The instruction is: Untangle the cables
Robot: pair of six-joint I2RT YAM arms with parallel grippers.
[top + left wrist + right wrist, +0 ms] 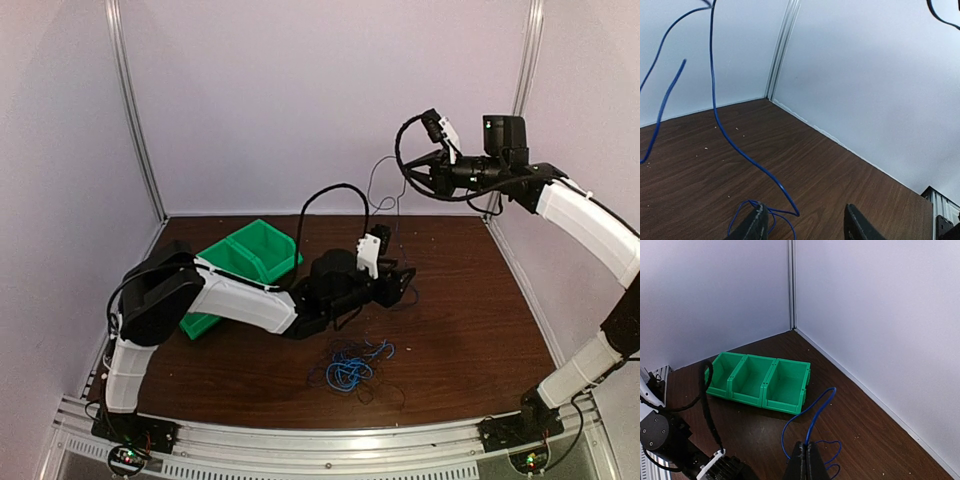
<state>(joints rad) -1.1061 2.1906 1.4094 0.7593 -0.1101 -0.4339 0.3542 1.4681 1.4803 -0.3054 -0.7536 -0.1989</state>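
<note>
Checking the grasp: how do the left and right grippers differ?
Left gripper is low over the table, right gripper raised high. Left's jaws stand apart, right's are shut on a blue cable. Both have blue cable close by.

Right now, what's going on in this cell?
The right gripper is shut on a blue cable and sits high above the table. The strand hangs down toward the left gripper, which is low over the middle of the table. Its fingers stand apart, and the cable loops past one of them unclamped. A tangle of blue and black cables lies on the table nearer the arm bases. The green bins sit at the back left.
</note>
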